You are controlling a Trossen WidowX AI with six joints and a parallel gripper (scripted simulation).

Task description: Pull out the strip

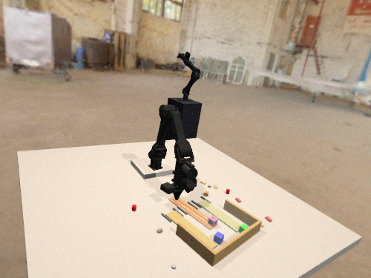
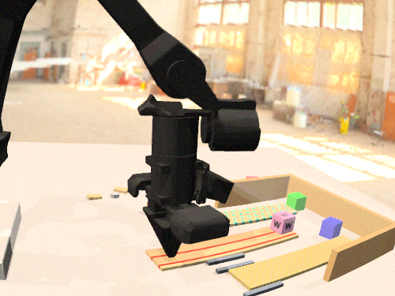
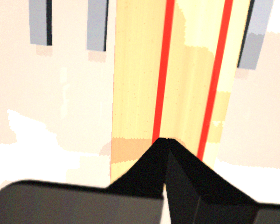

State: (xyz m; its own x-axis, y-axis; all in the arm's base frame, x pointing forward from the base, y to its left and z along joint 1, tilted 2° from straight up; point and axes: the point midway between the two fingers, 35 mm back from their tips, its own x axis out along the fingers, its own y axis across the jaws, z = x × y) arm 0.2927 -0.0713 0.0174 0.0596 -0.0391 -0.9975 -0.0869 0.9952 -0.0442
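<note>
- The jaws [image 2: 171,252] are clenched tight with nothing between them, their tip pressed down on the near end of the red-lined strip [image 2: 225,247].
- The labelled cube [image 2: 283,222], pink with a W on its faces, sits on the far end of that same strip, well beyond the jaws, inside the wooden tray [image 2: 355,217].
- Grey bars [image 2: 225,259] lie on the desk [image 2: 79,237] just beside the tip.

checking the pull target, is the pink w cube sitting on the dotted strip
No, in the exterior view the pink W cube rests on the far end of the red-lined strip, with the dotted strip lying beside it.
</note>
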